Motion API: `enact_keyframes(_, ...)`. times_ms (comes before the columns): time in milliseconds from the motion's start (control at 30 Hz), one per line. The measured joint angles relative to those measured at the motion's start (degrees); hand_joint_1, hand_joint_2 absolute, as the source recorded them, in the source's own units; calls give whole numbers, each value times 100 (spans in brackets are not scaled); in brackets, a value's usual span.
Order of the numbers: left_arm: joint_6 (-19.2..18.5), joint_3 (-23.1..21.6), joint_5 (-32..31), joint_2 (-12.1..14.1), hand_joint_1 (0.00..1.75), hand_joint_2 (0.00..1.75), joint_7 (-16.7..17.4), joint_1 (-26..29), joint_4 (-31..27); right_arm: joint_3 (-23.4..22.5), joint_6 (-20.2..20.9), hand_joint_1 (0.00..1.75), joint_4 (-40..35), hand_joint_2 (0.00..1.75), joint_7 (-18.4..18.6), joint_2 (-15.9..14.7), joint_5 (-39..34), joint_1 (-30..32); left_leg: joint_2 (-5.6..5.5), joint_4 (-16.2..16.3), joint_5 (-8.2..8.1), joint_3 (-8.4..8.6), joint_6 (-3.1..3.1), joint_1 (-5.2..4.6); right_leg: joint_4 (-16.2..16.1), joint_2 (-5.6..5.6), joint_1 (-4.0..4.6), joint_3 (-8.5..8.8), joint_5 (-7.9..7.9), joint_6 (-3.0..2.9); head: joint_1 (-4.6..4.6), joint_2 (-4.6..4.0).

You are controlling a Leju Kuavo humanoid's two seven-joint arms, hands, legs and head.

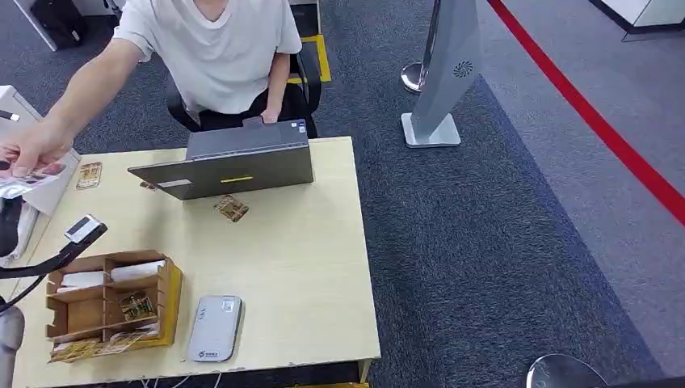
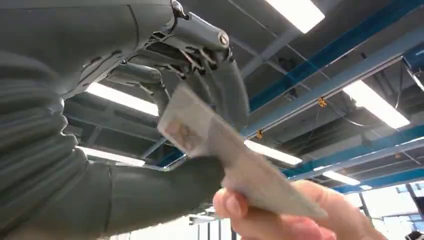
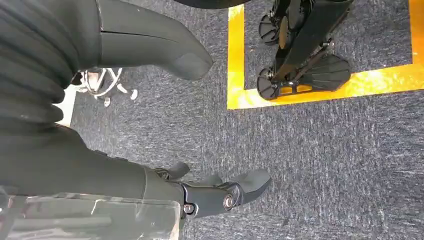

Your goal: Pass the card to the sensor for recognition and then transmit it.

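- Surface: pale wooden table (image 1: 307,267) on dark grey carpet (image 1: 501,242); a red barrier belt (image 1: 598,121) crosses the far right, and a grey stand (image 1: 443,81) rises beyond the table.
- A person in a white shirt (image 1: 222,48) sits behind a grey laptop (image 1: 226,166), 1 arm stretched toward the table's left edge.
- Loose on the tabletop: 1 card (image 1: 232,208) just in front of the laptop, another card (image 1: 89,175) near the left edge, and a grey sensor (image 1: 215,327) flat near the front edge.
- Container: wooden organiser (image 1: 109,303) beside the sensor, several compartments; white folded items sit in the rear ones, patterned cards in the middle and front ones.
- Left hand (image 2: 200,75): raised, its fingers and thumb pinching the task card (image 2: 220,150) at 1 end. The person's hand (image 2: 280,215) grips the other end. The card is motion-blurred, so how firm the robot's pinch is looks uncertain.
- In the head view this exchange sits at the far left edge, above table level.
- Right hand (image 3: 200,192): hangs over the carpet, fingers loosely apart, holding nothing.
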Motion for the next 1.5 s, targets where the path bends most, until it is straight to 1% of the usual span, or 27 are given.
enact_keyframes(400,-4,-2,20,59,175,175,-15,3,0,0,2,0,6,175,-20,-7,13,2,-1,0,0,0,0,0,0,-1,0,1,0,0,2,-2)
enact_keyframes(567,-212,-4,42,133,175,175,-52,31,0,0,9,0,7,175,-26,-9,13,2,-1,0,0,-1,0,0,0,-1,0,-1,0,0,2,-2)
enact_keyframes(767,-372,-7,168,114,175,175,50,84,-9,0,11,0,4,175,-17,-9,-2,2,0,0,-1,-1,0,-1,0,0,0,-1,-1,1,2,-2)
enact_keyframes(800,-383,-24,201,98,175,175,37,138,-44,0,18,0,4,175,-17,-9,-4,3,1,0,-1,-1,-1,-1,0,1,-1,-1,-1,1,0,-2)
enact_keyframes(867,-385,-113,338,37,175,175,-102,321,-207,0,28,0,4,175,-13,-9,-13,5,1,0,-1,-1,0,-2,-1,1,-1,-1,-1,2,0,-2)
enact_keyframes(933,-385,-256,448,-72,175,175,-291,595,-470,0,39,0,2,175,-7,-4,-20,6,2,0,-2,-1,1,-6,-2,1,-2,-1,-2,3,2,0)
enact_keyframes(967,-387,-377,481,-129,175,175,-410,773,-648,0,53,0,-4,175,-7,4,-31,7,6,0,-4,-1,2,-6,-3,5,-6,-2,-2,3,0,-2)
enact_keyframes(1033,-437,-709,476,-254,175,175,-531,1125,-1013,-7,90,0,-46,175,-7,33,-46,16,7,0,-10,-1,11,-9,-4,6,-8,-3,-4,6,2,0)
enact_keyframes(1133,-676,-1336,374,-337,175,175,-439,1580,-1520,-31,173,0,-151,175,-13,92,-94,19,12,0,-15,-1,19,-10,-6,8,-10,-4,-4,6,2,-2)
enact_keyframes(1167,-846,-1564,336,-334,175,175,-341,1672,-1655,-46,212,0,-199,175,-13,114,-101,21,11,0,-15,-2,19,-9,-6,7,-11,-4,-4,6,2,-2)
enact_keyframes(1200,-934,-1734,312,-328,175,175,-282,1728,-1742,-52,234,0,-234,175,-13,129,-103,21,10,0,-15,-2,19,-10,-6,6,-11,-3,-4,6,2,-2)
enact_keyframes(1267,-1014,-2015,312,-328,175,175,-232,1811,-1892,-55,260,0,-293,175,-13,151,-101,20,10,0,-15,-3,19,-9,-5,4,-10,-3,-4,6,0,-2)
enact_keyframes(1367,-1040,-2210,348,-304,175,175,-210,1851,-2011,-59,269,0,-350,175,-13,170,-101,26,10,0,-14,-2,18,-8,-4,4,-9,-3,-4,6,2,-2)
enact_keyframes(1500,-1069,-2323,354,-284,175,175,-210,1872,-2107,-63,275,0,-406,175,-13,173,-98,31,9,0,-11,-1,15,-7,-2,3,-8,-2,-4,6,2,-2)
